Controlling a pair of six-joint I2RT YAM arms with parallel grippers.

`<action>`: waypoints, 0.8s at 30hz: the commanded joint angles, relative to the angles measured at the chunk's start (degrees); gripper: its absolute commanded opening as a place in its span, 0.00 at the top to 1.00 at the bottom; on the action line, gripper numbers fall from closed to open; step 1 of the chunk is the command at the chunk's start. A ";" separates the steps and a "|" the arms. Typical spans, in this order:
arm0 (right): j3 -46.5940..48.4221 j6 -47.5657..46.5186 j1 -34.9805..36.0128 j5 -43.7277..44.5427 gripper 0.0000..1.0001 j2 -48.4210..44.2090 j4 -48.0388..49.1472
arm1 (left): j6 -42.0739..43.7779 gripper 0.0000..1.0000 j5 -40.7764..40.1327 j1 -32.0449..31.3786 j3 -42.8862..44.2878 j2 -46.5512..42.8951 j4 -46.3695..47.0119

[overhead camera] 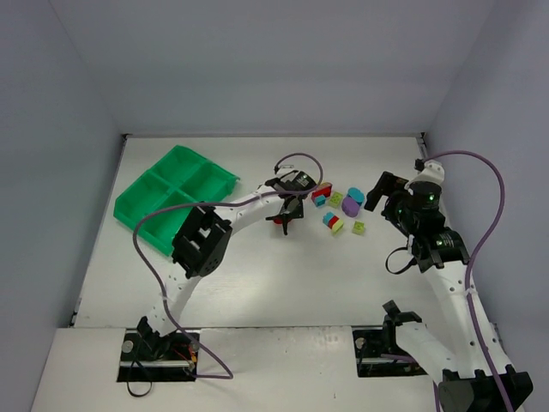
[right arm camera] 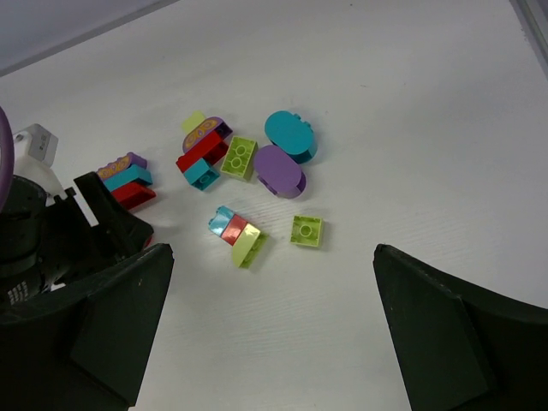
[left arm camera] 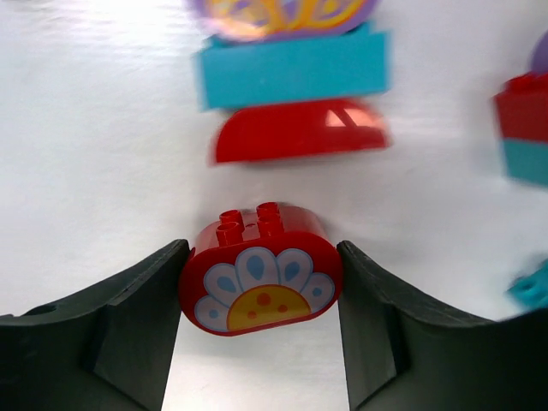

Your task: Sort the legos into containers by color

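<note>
My left gripper is shut on a red rounded lego with a flower print, one finger pressed on each side. In the top view this gripper sits just left of the lego pile. Ahead of it lie a red curved lego and a cyan lego. My right gripper is open and empty above the table, to the right of the pile. Ahead of it and to its left lie a yellow-green square lego, a cyan-red-green stack, a purple oval and a cyan oval.
The bright green four-compartment tray stands at the far left, its compartments showing no bricks. The left arm's black gripper body is at the left of the right wrist view. Grey walls close in the table on three sides.
</note>
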 commanded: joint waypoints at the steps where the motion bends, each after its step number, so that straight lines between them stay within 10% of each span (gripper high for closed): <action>1: 0.86 0.08 0.55 -2.71 0.00 -1.26 2.78 | 4.02 0.80 -5.56 0.38 -3.40 -12.81 -0.73; 11: 2.70 0.08 6.87 -6.14 0.00 0.58 2.70 | 18.25 0.79 -6.82 15.40 -8.60 -31.72 -2.84; 24: 4.55 -2.03 7.59 -6.59 0.00 6.73 3.05 | 30.04 0.74 -0.39 37.47 7.04 -14.86 -0.91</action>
